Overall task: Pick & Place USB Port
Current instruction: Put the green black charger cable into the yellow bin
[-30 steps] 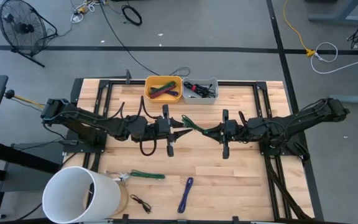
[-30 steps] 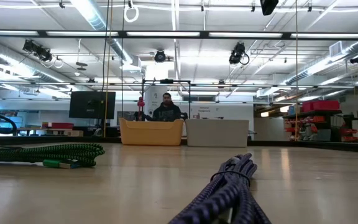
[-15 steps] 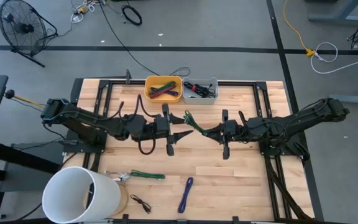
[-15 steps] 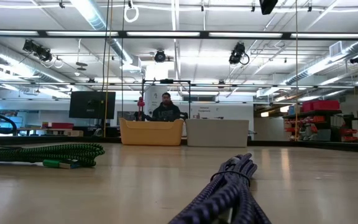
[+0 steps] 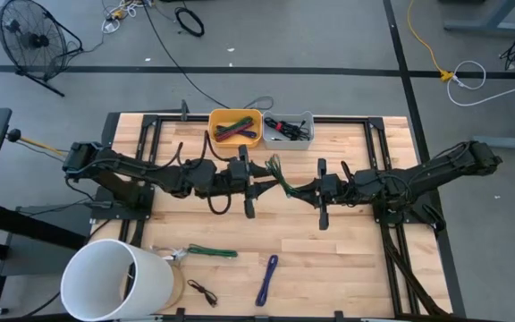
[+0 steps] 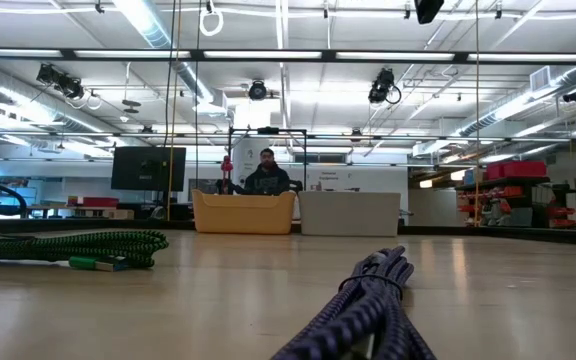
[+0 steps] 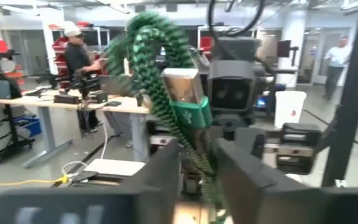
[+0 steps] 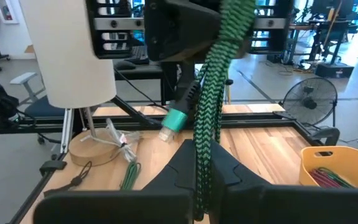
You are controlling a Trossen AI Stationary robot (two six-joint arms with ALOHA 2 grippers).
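A green braided USB cable (image 5: 279,179) spans the gap between my two grippers above the middle of the table. My left gripper (image 5: 262,183) points toward the table's right and is closing on the cable. In the left wrist view its silver plug (image 7: 181,93) with a green housing sticks out past the fingers. My right gripper (image 5: 304,190) faces it, pointing left, shut on the cable (image 8: 202,143). A pale green plug end (image 8: 174,118) shows beside the cable in the right wrist view. The cable bows toward the far edge (image 5: 272,164). My left gripper is closing on the cable just behind its plug (image 7: 196,149) between the two fingers, coming level from the table's left. The plug stands out beyond the fingertips, and the cable is lifted clear of the table. My right gripper pinches the cable's braided length (image 8: 200,167) between its two fingers, level from the table's right. From the fingers the cable rises toward the other gripper, clear of the table and slack.
A yellow bin (image 5: 234,114) and a grey bin (image 5: 304,134), both holding cables, stand at the far edge. Near the front lie a green cable (image 5: 211,252), a purple cable (image 5: 267,280) and a thin black cable (image 5: 202,291), beside a white cylinder (image 5: 119,279). A person sits beyond the table (image 6: 269,176).
My left gripper has moved a little toward the table's right, closer to my right gripper. The cable between them, stretched fairly straight before, now bows out toward the far edge. Only my right gripper stays shut on it.
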